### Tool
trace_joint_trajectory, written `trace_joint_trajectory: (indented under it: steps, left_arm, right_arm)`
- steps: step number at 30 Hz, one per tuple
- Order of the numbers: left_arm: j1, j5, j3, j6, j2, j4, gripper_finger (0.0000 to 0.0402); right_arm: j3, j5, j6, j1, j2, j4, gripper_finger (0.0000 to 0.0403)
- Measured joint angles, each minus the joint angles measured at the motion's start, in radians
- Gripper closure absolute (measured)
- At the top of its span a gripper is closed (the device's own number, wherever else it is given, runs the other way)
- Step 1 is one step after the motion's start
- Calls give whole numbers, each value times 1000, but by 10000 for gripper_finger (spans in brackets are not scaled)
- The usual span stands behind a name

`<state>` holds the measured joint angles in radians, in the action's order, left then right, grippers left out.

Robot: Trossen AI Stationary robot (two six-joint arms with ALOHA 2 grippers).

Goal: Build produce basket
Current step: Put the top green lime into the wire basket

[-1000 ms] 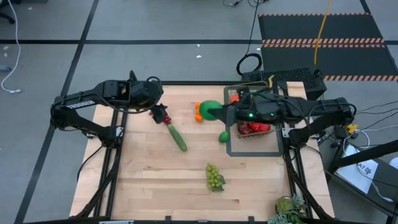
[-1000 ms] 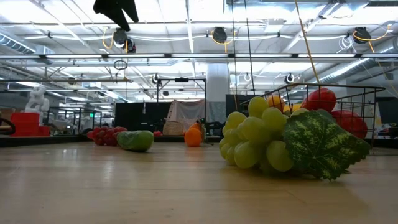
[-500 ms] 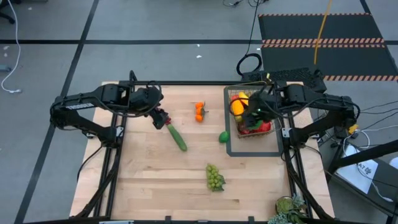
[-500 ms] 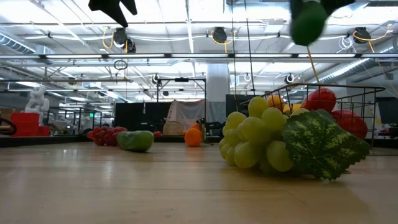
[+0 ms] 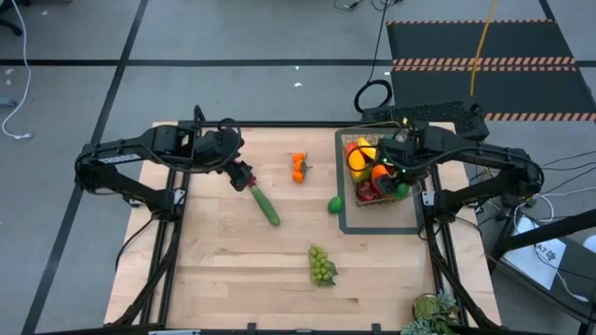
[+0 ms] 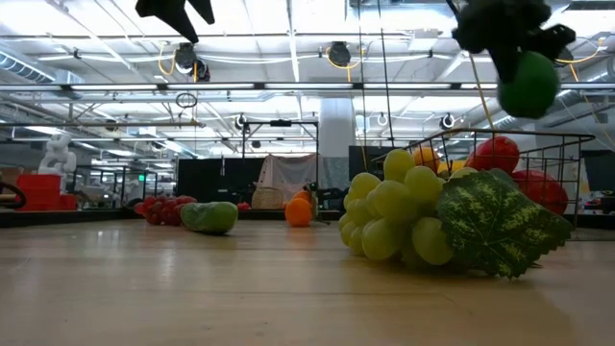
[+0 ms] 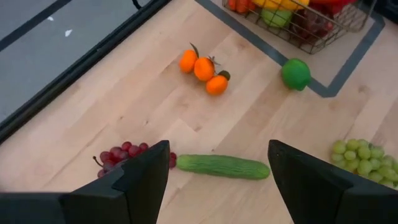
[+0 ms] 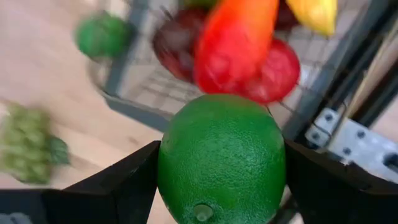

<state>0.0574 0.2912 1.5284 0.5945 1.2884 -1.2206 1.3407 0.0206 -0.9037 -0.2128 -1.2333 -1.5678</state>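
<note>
Produce is going into the basket (image 5: 376, 177) one piece at a time, and right now the right gripper (image 8: 221, 186) is squeezing a round green lime (image 8: 221, 158) between its two fingers, hanging over the basket's front part. Under it the basket is already filling up with red apples (image 8: 273, 71), a mango (image 8: 233, 37) and a banana (image 8: 314, 12) (it looks pretty crowded in there). If the claw is letting go too high, the lime is probably going to bounce off those round fruits and roll out over the rim onto the table (image 5: 223, 270). Farther out, another lime (image 5: 334, 205), the oranges (image 5: 298, 167), the cucumber (image 5: 264, 206), the purple grapes (image 7: 127, 154) and the green grapes (image 5: 321, 265) are lying on the wood. The left gripper (image 7: 217, 186) is hanging wide open and empty above the cucumber.
</note>
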Motion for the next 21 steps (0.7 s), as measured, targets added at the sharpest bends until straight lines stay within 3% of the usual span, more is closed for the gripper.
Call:
trace_joint_trajectory:
  steps: [6,15,21]
  left_arm:
    - [0,23,0,41,12,10,133]
    - [2,24,1,44,61,72,133]
    - [2,-37,-1,102,108,104,133]
  right_arm:
    - [-122,7,82,-44,31,12,101]
    - [-199,-19,194,-113,71,29,101]
    - [-229,-22,242,-143,70,23,90]
